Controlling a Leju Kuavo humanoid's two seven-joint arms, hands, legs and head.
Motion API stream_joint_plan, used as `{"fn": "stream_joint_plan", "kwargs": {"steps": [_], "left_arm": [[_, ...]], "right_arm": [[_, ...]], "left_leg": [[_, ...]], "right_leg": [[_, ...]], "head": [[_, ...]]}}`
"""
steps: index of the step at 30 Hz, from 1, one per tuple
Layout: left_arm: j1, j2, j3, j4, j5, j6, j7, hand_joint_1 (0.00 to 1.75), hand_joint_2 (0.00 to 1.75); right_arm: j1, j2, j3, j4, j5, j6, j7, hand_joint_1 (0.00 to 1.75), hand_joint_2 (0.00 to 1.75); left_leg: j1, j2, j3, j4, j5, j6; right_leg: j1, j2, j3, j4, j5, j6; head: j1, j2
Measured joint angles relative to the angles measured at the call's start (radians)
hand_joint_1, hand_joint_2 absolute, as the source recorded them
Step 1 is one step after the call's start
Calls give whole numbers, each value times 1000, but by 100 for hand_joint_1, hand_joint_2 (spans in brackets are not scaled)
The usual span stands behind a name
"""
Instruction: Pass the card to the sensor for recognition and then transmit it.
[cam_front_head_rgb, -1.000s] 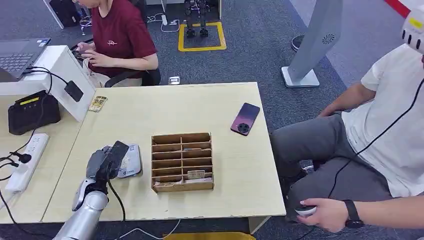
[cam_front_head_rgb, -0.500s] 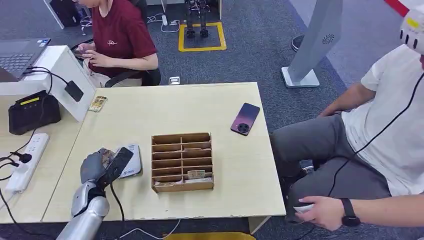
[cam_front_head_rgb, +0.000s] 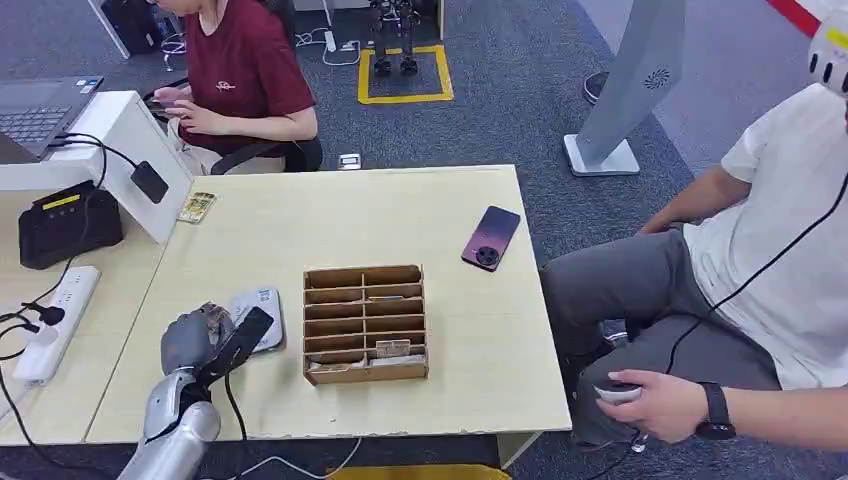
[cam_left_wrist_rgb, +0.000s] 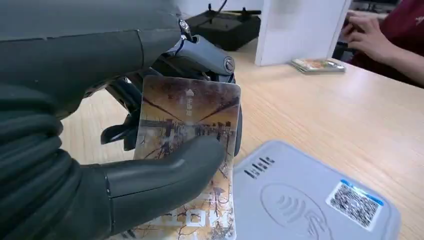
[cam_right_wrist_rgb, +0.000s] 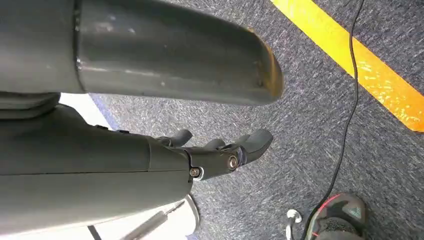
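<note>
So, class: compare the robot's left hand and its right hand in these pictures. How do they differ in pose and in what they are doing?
The left hand is raised at the table and pinches a card beside the grey card reader; the right hand hangs over carpet and holds nothing. The left hand's thumb presses on the card; the right hand's fingers are loosely apart. Both are dark grey.

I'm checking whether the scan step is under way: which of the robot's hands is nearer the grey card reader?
Left. The left hand holds the card right beside the card reader on the table. The right hand hangs over the carpet, away from the reader.
</note>
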Motion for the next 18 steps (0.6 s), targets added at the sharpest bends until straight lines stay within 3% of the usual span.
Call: {"fn": "stream_joint_plan", "kwargs": {"steps": [6, 10, 15, 18], "left_arm": [[17, -8, 0, -66, 90, -92, -37, 175, 175], [43, -11, 0, -159, 194, -189, -57, 175, 175], [63, -16, 0, -219, 216, -205, -58, 175, 175], [70, -18, 0, -255, 343, -277, -89, 175, 175]], "right_arm": [[0, 3, 0, 0, -1, -6, -7, 0, 0], [1, 5, 0, 0, -2, -10, -7, 0, 0], [1, 5, 0, 0, -2, -11, -7, 0, 0], [1, 5, 0, 0, -2, -15, -6, 0, 0]], "left_leg": [[0, 0, 0, 0, 0, 0], [0, 0, 0, 0, 0, 0], [0, 0, 0, 0, 0, 0], [0, 0, 0, 0, 0, 0]], "right_leg": [[0, 0, 0, 0, 0, 0], [0, 0, 0, 0, 0, 0], [0, 0, 0, 0, 0, 0], [0, 0, -1, 0, 0, 0]], "head": [[0, 0], [0, 0], [0, 0], [0, 0]]}}
